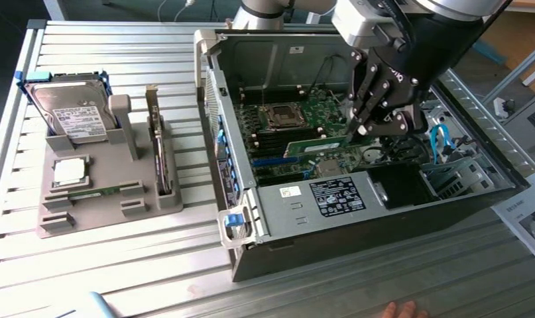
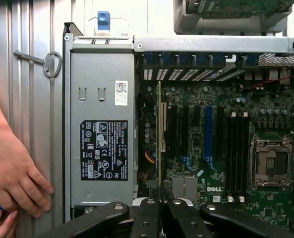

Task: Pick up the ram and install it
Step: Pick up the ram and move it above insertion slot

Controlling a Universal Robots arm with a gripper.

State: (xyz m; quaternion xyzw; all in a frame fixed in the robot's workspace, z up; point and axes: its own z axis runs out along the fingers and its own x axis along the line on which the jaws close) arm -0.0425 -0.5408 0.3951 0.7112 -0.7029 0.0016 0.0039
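– So, where is the ram?
– You have it in your gripper [image 1: 354, 132]. The ram [image 1: 319, 146] is over the open computer case [image 1: 211, 99]. It stands on its long edge well above the motherboard [image 1: 325, 106], between the processor socket [image 1: 280, 118] and the silver power supply [image 1: 338, 195].
– And the fingers?
– Pressed together on the green stick, pinching it near its end toward the exterior view's right. From your wrist view you look along its thin top edge. That edge runs out from the fingertips beside the row of black slots [image 2: 179, 131], with a blue slot [image 2: 208, 134] farther over.
– Seated in a slot?
– No; the exterior view shows the stick held well above the board, clear of the slots.
– Anything else near your work?
– A person's hand [image 2: 15, 173] rests on the slatted metal table [image 1: 117, 59] just beside the case wall, on the power-supply side. Well apart, at the exterior view's left, the grey holder [image 1: 99, 215] carries several parts. The hard drive [image 1: 68, 112] is propped up at the holder's far end, and the square silver processor chip [image 1: 70, 171] lies flat nearer its middle.
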